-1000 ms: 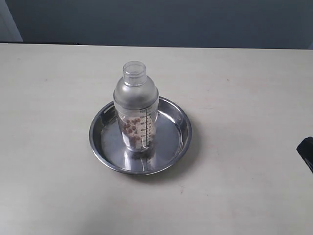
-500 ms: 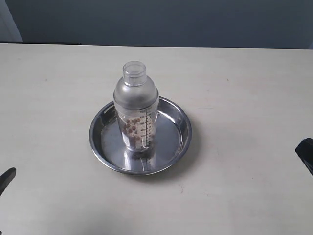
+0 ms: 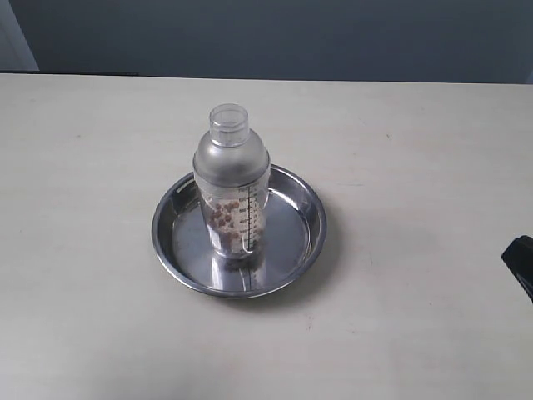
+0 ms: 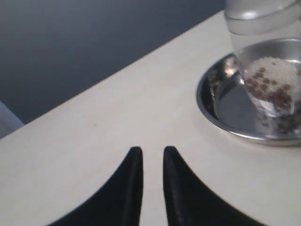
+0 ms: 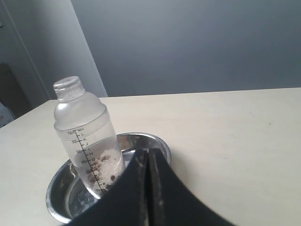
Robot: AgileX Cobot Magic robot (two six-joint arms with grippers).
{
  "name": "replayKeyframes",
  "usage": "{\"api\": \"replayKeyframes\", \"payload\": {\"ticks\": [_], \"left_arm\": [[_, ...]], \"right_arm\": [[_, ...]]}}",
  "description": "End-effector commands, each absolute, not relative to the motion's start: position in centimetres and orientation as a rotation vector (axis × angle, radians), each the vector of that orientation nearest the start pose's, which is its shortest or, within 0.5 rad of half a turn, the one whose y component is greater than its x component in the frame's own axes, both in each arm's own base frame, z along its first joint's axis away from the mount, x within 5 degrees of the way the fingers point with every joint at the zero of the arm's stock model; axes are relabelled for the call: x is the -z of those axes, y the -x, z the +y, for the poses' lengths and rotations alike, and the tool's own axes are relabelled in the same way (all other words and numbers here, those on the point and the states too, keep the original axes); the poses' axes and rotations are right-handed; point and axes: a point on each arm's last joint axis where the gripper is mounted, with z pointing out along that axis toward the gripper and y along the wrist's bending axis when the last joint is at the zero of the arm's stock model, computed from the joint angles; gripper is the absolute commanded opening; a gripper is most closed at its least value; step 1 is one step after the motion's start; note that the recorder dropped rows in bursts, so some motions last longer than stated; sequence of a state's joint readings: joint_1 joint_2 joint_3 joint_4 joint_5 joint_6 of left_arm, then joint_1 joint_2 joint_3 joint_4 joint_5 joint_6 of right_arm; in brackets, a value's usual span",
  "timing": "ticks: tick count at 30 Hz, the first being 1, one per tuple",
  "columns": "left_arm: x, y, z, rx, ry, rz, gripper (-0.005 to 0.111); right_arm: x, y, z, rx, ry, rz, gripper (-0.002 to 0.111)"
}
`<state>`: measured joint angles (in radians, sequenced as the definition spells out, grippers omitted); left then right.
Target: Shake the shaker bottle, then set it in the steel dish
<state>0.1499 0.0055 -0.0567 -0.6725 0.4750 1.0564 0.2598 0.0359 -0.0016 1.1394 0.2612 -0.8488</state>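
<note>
The shaker bottle (image 3: 231,179) stands upright in the middle of the steel dish (image 3: 166,242), with brown pellets in its lower part and its cap on. No gripper touches it. My left gripper (image 4: 152,155) hovers over bare table beside the dish (image 4: 211,101), its jaws a narrow gap apart with nothing between them; the bottle (image 4: 268,70) is off to one side. My right gripper (image 5: 148,153) is shut and empty, set back from the bottle (image 5: 82,122) and dish (image 5: 56,193). In the exterior view only a dark part of the right arm (image 3: 520,262) shows at the right edge.
The cream table (image 3: 416,150) carries nothing else in view. A dark wall (image 3: 275,37) runs behind its far edge.
The left gripper's tip, seen at the exterior view's left edge half a second ago, has gone out of that view. The right arm's dark part barely shifted. Bottle and dish have not moved.
</note>
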Motion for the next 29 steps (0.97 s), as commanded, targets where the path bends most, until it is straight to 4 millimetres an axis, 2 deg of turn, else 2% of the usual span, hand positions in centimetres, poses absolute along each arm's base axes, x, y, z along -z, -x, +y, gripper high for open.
{"api": "replayKeyframes", "payload": {"ticks": [1,4,6,9,21,29], "left_arm": [[-20.3,-5.5,-0.8,-0.254,-0.319,1.661,0.005],[-19.5,-5.6,-0.1,-0.159,-0.1,1.679,0.001],[-19.9,-5.6,0.3,-0.08,0.063,1.637,0.001],[-19.9,-5.6,0.6,-0.064,0.138,1.636,0.0],[-19.3,-5.5,0.9,-0.111,0.145,1.702,0.0],[-19.3,-5.5,0.9,-0.053,0.211,1.695,0.0]], "right_arm": [[-20.2,-4.9,3.5,-0.6,0.169,1.649,-0.001],[-20.2,-4.9,3.5,-0.6,0.169,1.649,-0.001],[-20.2,-4.9,3.5,-0.6,0.169,1.649,-0.001],[-20.2,-4.9,3.5,-0.6,0.169,1.649,-0.001],[-20.2,-4.9,3.5,-0.599,0.168,1.648,-0.001],[-20.2,-4.9,3.5,-0.6,0.169,1.649,-0.001]]}}
